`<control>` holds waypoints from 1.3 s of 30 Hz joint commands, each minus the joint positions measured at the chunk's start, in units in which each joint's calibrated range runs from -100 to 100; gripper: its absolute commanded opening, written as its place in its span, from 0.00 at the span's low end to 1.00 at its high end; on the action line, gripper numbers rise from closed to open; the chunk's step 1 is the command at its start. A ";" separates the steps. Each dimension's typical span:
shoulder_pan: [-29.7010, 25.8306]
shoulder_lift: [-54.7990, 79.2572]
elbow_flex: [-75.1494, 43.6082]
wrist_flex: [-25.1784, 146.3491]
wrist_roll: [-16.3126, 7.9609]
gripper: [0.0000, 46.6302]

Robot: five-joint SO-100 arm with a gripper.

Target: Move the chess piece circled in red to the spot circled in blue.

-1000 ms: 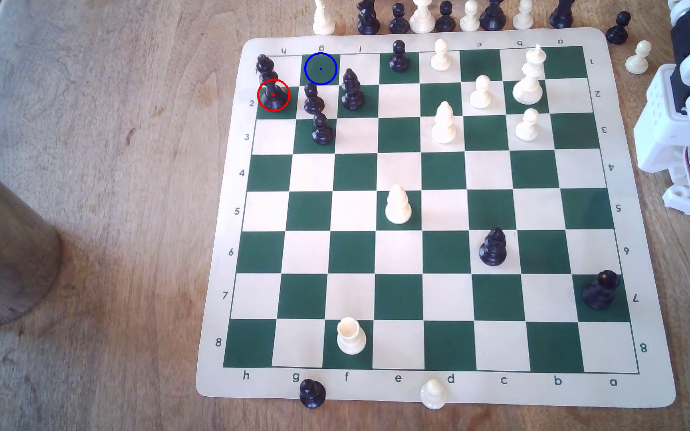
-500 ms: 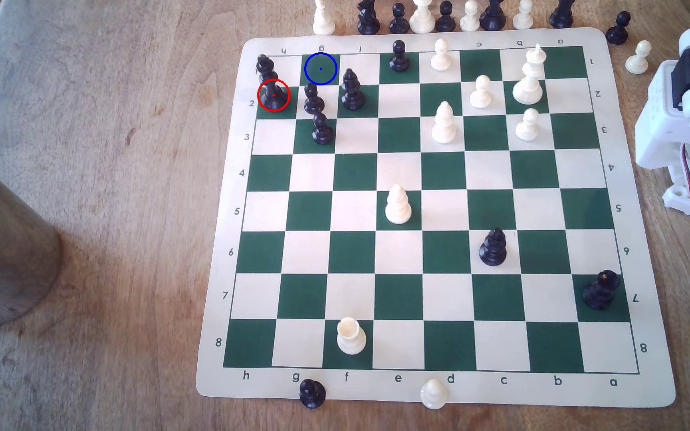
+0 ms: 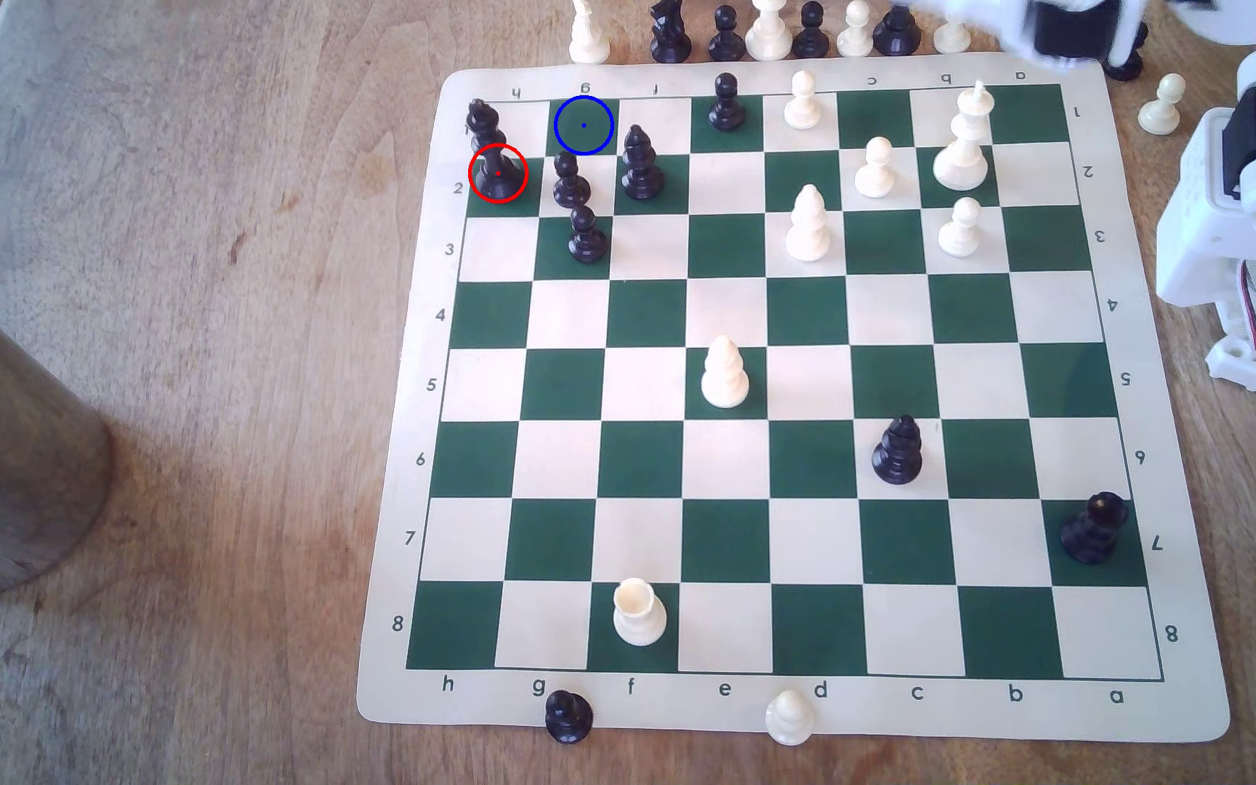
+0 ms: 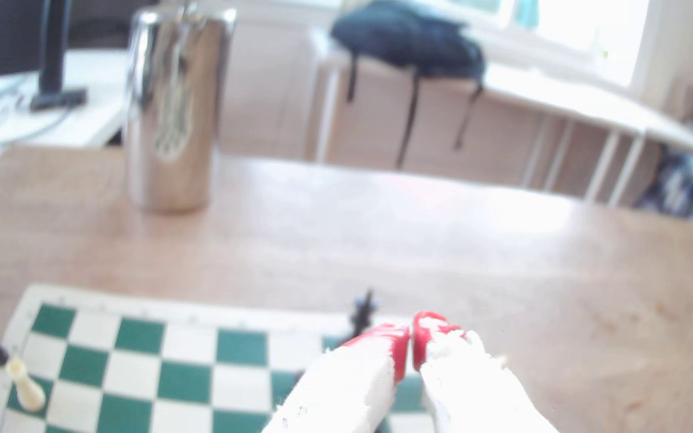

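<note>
Reaching out for the ringed black piece, nothing in the claw yet.

The chess piece [image 3: 498, 172] stands upright on its red-ringed green square at the mat's far corner on the exterior view's left; the spot [image 3: 584, 125] is the diagonal neighbour. I'd come down from above, since a black pawn [image 3: 570, 181] crowds its side. My gripper [image 4: 411, 347] is clenched on nothing, red tips touching, so I must spread it first.

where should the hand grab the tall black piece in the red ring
Probably high on the slim stem just under the crown of the tall black piece, coming down from above. Its wide base sits low, and a black pawn stands on the next square at the exterior view's right, so a low sideways approach looks crowded.
</note>
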 commanded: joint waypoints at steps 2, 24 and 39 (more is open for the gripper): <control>-0.24 22.19 -19.40 6.24 -5.37 0.02; -1.80 75.58 -72.89 11.65 -12.99 0.14; 1.64 94.60 -88.49 11.32 -12.89 0.36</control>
